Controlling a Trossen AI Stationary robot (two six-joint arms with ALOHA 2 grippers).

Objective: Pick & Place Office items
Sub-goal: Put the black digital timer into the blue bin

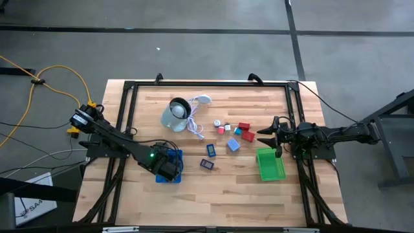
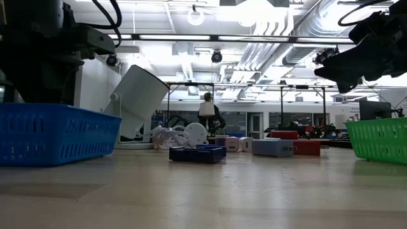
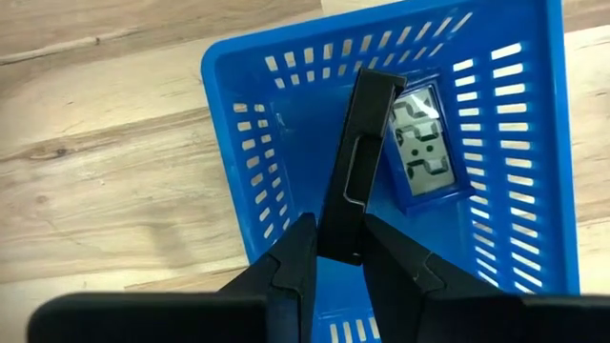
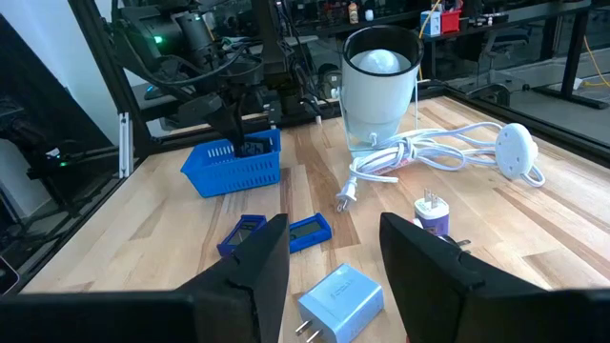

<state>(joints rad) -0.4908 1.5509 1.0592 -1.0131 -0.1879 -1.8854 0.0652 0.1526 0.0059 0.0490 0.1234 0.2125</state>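
My left gripper (image 1: pixel 169 166) hangs over the blue basket (image 3: pixel 286 143), shut on a long black flat piece (image 3: pixel 367 124). A small digital clock (image 3: pixel 424 143) lies on the basket's floor. My right gripper (image 4: pixel 334 238) waits open and level at the table's right, beside the green basket (image 1: pixel 270 165). On the wood between the arms lie red blocks (image 1: pixel 246 131), a teal one (image 1: pixel 237 131), a pink one (image 1: pixel 221 130), white ones (image 1: pixel 222 123), a pale-blue block (image 4: pixel 340 297) and two dark blue pieces (image 4: pixel 276 232). My left gripper pinches one end (image 3: pixel 345 210) of the black piece between its two fingers. The fingers come from above, pointing down and lying along the piece. The piece hangs below them inside the blue basket, beside the clock; whether its lower end touches the floor, I cannot tell.
A grey-white round object (image 1: pixel 174 115) with a white cord (image 1: pixel 196 124) stands at the table's far middle. A black frame (image 1: pixel 207 84) runs around the tabletop. Bare wood lies toward the near edge.
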